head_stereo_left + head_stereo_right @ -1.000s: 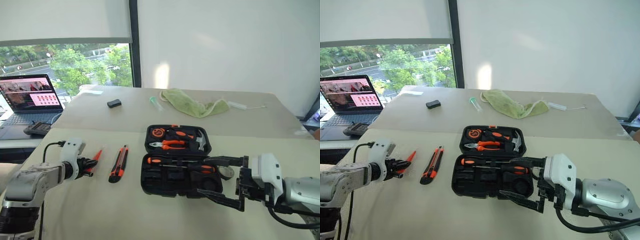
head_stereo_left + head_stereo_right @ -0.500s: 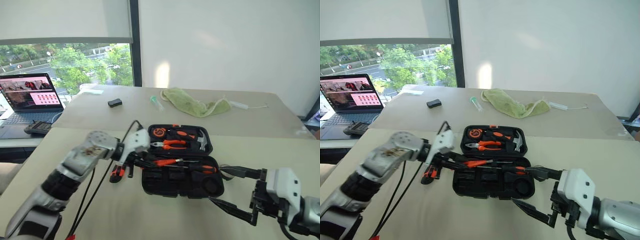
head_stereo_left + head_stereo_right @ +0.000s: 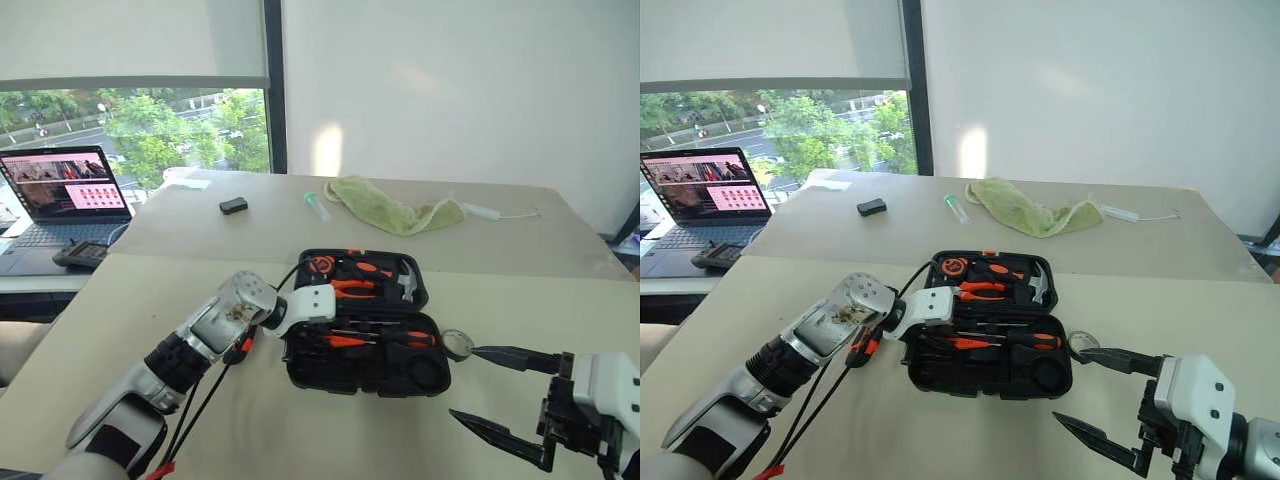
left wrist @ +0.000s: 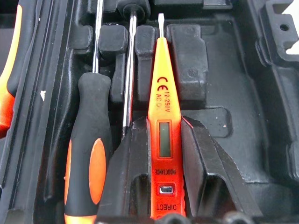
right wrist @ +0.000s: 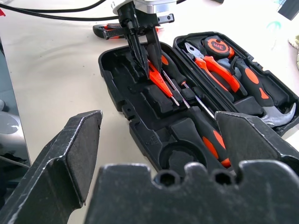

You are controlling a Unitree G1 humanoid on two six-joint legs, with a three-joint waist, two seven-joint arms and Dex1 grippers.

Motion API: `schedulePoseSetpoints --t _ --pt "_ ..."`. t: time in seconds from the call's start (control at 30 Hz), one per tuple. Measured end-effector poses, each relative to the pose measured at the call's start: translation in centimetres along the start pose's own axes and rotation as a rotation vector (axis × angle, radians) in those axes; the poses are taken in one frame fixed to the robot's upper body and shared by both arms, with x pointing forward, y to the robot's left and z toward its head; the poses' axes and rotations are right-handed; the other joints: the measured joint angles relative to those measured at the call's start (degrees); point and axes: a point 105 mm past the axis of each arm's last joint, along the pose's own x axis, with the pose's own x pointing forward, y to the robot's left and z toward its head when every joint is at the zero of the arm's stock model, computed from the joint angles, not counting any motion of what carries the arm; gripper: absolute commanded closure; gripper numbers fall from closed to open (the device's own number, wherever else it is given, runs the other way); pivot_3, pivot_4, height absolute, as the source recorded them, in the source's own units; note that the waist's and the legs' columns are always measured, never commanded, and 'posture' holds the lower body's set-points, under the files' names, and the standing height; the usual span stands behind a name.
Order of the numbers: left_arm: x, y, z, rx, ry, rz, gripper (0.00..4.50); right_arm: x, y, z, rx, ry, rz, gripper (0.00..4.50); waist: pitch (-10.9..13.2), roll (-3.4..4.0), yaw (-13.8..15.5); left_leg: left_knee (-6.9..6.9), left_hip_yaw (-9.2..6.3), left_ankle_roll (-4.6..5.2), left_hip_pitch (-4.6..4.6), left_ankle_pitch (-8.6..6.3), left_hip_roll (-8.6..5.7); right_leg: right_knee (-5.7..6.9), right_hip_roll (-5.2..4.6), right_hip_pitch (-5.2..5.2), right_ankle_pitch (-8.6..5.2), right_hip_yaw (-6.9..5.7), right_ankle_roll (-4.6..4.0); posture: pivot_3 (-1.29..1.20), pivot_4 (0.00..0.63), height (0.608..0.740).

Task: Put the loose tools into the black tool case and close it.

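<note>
The black tool case (image 3: 365, 322) lies open on the beige table (image 3: 300, 225), and everything here is placed from it; the left gripper (image 5: 142, 44) reaches into its near half from the case's left edge, fingers (image 4: 126, 168) pinching the small orange screwdriver (image 4: 163, 135); the screwdriver's handle sits squeezed between the two black fingers, its blade pointing past the fingertips across the moulded slots; whether it touches the case floor I cannot tell; just beside it in the case lies a long orange-and-black-handled screwdriver (image 4: 88, 154), apart from the fingers; a second long screwdriver (image 5: 210, 135) lies in the same half, nearer the case's right end; the far half holds the orange-handled pliers (image 3: 350, 288) and the hammer (image 3: 405, 283); the utility knife (image 5: 107, 31) lies on the table just outside the case's left edge, behind the left gripper; the pale grey tape roll (image 3: 457, 345) rests on the table just beside the case's right edge; the right gripper (image 3: 505, 400) hovers off the case's near right corner, fingers spread wide with nothing between them.
</note>
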Motion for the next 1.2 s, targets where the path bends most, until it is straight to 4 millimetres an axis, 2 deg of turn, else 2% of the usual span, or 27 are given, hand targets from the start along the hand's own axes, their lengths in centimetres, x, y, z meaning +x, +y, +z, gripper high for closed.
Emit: schedulePoseSetpoints --t 0.13,0.2,0.23,0.4,0.47,0.57,0.6,0.63,0.67,0.73,0.8,0.83,0.93,1.07,1.2 --pt "-0.1 -0.2 0.1 -0.017 0.012 -0.005 4.04 -0.2 -0.1 0.0 -0.004 0.007 -0.011 0.0 0.0 0.0 0.0 0.0 0.0 0.0 -0.01 0.0 0.01 0.0 0.01 -0.01 -0.01 0.0 0.02 0.0 0.15 0.74" --pt "-0.1 -0.2 0.1 -0.017 0.013 -0.005 3.04 -0.2 -0.1 0.0 -0.004 0.006 -0.011 0.0 0.0 0.0 0.0 0.0 0.0 0.0 -0.01 0.0 0.0 -0.01 0.01 -0.01 -0.01 0.0 0.02 0.0 0.15 0.74" --pt "-0.1 -0.3 0.2 -0.011 0.011 -0.013 2.83 -0.2 -0.1 0.0 -0.004 0.006 -0.011 0.0 0.0 0.0 0.0 0.0 0.0 0.0 -0.01 0.0 0.0 -0.01 0.01 -0.01 -0.01 0.0 0.02 0.0 0.15 0.74" --pt "-0.2 -0.5 0.4 0.009 0.0 -0.032 1.01 -0.2 -0.1 0.0 -0.005 0.006 -0.012 0.0 0.0 0.0 0.0 0.04 -0.01 0.0 -0.01 0.0 0.0 0.04 0.0 -0.01 -0.01 0.0 0.02 0.0 0.15 0.74" --pt "-0.9 0.0 0.9 -0.002 -0.037 -0.004 1.01 -0.2 -0.2 0.0 -0.006 0.005 -0.013 0.0 0.0 0.0 0.0 0.15 -0.04 0.0 -0.05 0.0 0.02 0.11 0.0 -0.03 -0.01 -0.01 0.01 0.0 0.15 0.74" --pt "-3.4 1.5 2.6 -0.091 -0.197 0.071 1.73 -0.2 -0.2 0.1 -0.009 0.003 -0.019 0.0 0.0 0.0 -0.1 0.2 -0.07 0.0 -0.03 0.0 0.04 0.18 -0.01 -0.02 -0.01 -0.01 0.01 0.0 0.15 0.74" --pt "-4.3 1.9 3.5 -0.13 -0.294 0.091 2.14 -0.2 -0.3 0.1 -0.008 0.002 -0.023 0.0 0.0 0.0 -0.1 0.21 -0.08 0.0 -0.04 0.0 0.04 0.18 -0.02 -0.03 -0.01 -0.01 0.02 0.0 0.15 0.74" --pt "-5.0 2.1 4.4 -0.157 -0.39 0.104 2.36 -0.1 -0.3 0.1 -0.007 -0.002 -0.028 0.0 0.0 0.0 -0.1 0.22 -0.09 0.0 -0.03 0.0 0.05 0.19 -0.05 -0.02 -0.01 -0.02 0.02 0.0 0.15 0.74" --pt "-5.6 2.3 5.0 -0.179 -0.474 0.121 2.85 0.1 -0.3 0.1 -0.006 -0.009 -0.027 0.0 0.0 0.01 -0.1 0.24 -0.1 0.0 0.01 0.0 0.04 0.19 -0.07 0.03 -0.01 -0.02 0.02 0.0 0.15 0.74" --pt "-5.2 2.1 4.0 -0.205 -0.516 0.149 3.59 0.4 -0.3 0.1 -0.003 -0.021 -0.028 0.0 0.0 0.06 -0.1 0.22 -0.09 -0.01 0.07 0.0 0.01 0.19 -0.07 0.07 -0.01 0.01 0.02 0.0 0.15 0.74" --pt "-3.7 1.4 2.3 -0.275 -0.532 0.148 4.26 0.6 -0.3 0.1 -0.003 -0.028 -0.03 0.0 0.0 0.07 -0.1 0.24 -0.09 -0.04 0.04 0.02 0.0 0.24 -0.04 0.05 -0.01 0.0 0.02 0.0 0.15 0.74" --pt "-3.2 1.2 1.8 -0.291 -0.538 0.152 4.42 0.7 -0.3 0.2 -0.005 -0.031 -0.03 0.0 0.0 0.06 -0.1 0.25 -0.09 -0.04 0.03 0.02 0.01 0.23 -0.04 0.04 -0.01 -0.01 0.02 0.0 0.15 0.74" --pt "-1.8 0.4 0.0 -0.321 -0.554 0.203 4.42 0.8 -0.5 0.2 -0.008 -0.035 -0.038 0.0 0.0 0.06 0.0 0.28 -0.09 -0.01 0.03 0.0 -0.01 0.25 -0.09 0.05 0.0 -0.01 0.01 0.0 0.15 0.74" --pt "-1.0 0.0 -2.0 -0.333 -0.517 0.264 4.42 0.8 -0.5 0.1 -0.005 -0.032 -0.045 0.0 0.0 0.06 0.0 0.28 -0.09 0.01 0.05 -0.01 0.0 0.26 -0.13 0.06 0.01 -0.01 -0.01 0.0 0.15 0.74" --pt "-0.7 -0.5 -2.4 -0.267 -0.482 0.275 4.42 0.7 -0.4 0.1 -0.001 -0.026 -0.049 0.0 -0.1 0.12 0.0 0.27 -0.09 0.01 0.11 -0.01 0.0 0.26 -0.17 0.1 0.01 0.0 -0.02 0.0 0.15 0.74"
